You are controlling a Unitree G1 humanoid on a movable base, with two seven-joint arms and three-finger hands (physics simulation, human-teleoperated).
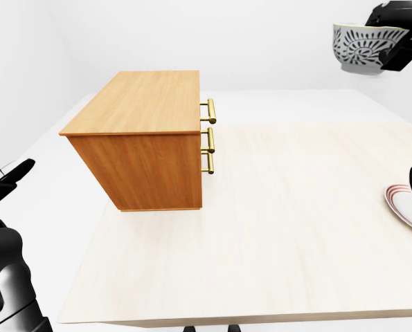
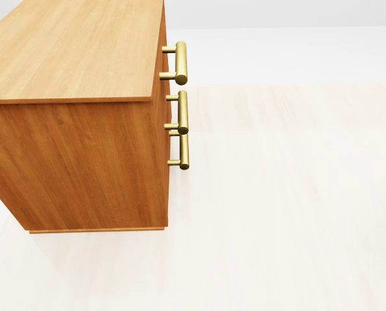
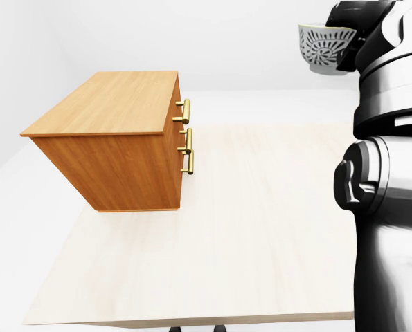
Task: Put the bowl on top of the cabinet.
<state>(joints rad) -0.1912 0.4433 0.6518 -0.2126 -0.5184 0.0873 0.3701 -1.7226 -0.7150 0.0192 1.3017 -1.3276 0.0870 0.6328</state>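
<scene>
A white bowl (image 1: 363, 47) with a black pattern hangs high at the top right of the left-eye view, held in my right hand (image 1: 399, 41), whose black fingers close round its right side. The wooden cabinet (image 1: 147, 138) stands on the left part of the table, its flat top (image 1: 140, 100) bare and its three brass handles (image 1: 209, 135) facing right. The bowl is well to the right of the cabinet and above its top. My left hand (image 1: 5, 181) rests low at the left edge, away from the cabinet; its finger state is unclear.
A light wooden table (image 1: 282, 228) carries the cabinet. A white plate (image 1: 406, 207) with a red rim lies at the table's right edge. My right arm (image 3: 389, 173) fills the right side of the right-eye view. White floor and walls surround the table.
</scene>
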